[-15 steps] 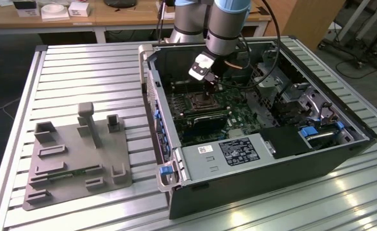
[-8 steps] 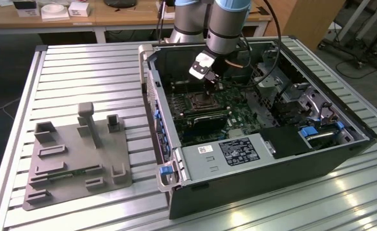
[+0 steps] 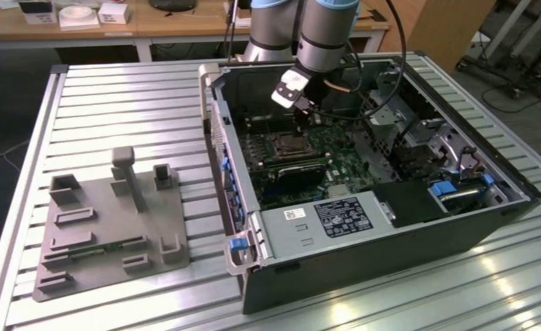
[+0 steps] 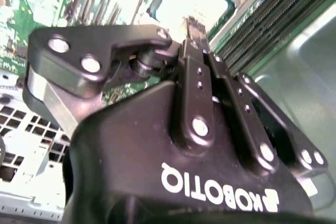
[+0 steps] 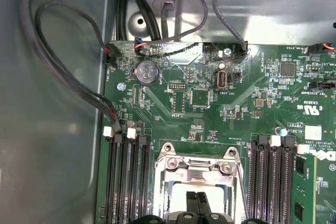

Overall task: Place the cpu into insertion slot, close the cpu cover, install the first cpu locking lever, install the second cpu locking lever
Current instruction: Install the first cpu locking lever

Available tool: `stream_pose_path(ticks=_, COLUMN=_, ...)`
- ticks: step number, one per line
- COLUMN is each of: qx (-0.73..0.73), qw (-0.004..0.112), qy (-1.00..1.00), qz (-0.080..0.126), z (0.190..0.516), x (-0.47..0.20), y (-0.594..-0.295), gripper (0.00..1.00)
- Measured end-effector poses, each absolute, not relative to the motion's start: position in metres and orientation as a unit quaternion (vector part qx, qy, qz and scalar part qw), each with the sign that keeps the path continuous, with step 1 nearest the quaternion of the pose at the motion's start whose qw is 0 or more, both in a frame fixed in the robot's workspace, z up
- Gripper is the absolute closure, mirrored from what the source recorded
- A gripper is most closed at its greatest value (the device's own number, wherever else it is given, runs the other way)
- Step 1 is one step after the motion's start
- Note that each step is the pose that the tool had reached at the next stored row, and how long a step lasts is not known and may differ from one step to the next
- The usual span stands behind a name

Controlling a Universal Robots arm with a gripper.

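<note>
White lettering crosses the black housing of the gripper [image 4: 190, 27]. Small white markings cover the green circuit board [image 5: 252, 93]. A black printed label [image 3: 342, 215] and a white sticker [image 3: 294, 213] lie on the computer case [image 3: 390, 276], both too small to read.

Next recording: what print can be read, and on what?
White lettering on the body of the black end effector, upside down in the second wrist view: a maker's mark, not quoted.
White print on the green circuit board: too small to tell.
The black rectangular label on the dark computer case: too small to tell.

Insertion slot [image 5: 167, 182] cut off; pincer [image 5: 198, 202] covers centre.
</note>
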State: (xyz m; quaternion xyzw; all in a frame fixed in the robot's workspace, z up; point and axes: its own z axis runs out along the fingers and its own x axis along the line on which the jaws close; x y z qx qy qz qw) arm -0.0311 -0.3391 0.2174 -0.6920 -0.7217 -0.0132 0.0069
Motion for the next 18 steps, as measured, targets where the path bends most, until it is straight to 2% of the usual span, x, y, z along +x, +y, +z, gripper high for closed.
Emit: stream_pose_path(ticks=18, qx=-0.692, qw=0.007, qy=-0.722, qz=-0.013, z=0.2251, x=-0.0312, y=-0.3392, gripper=0.89)
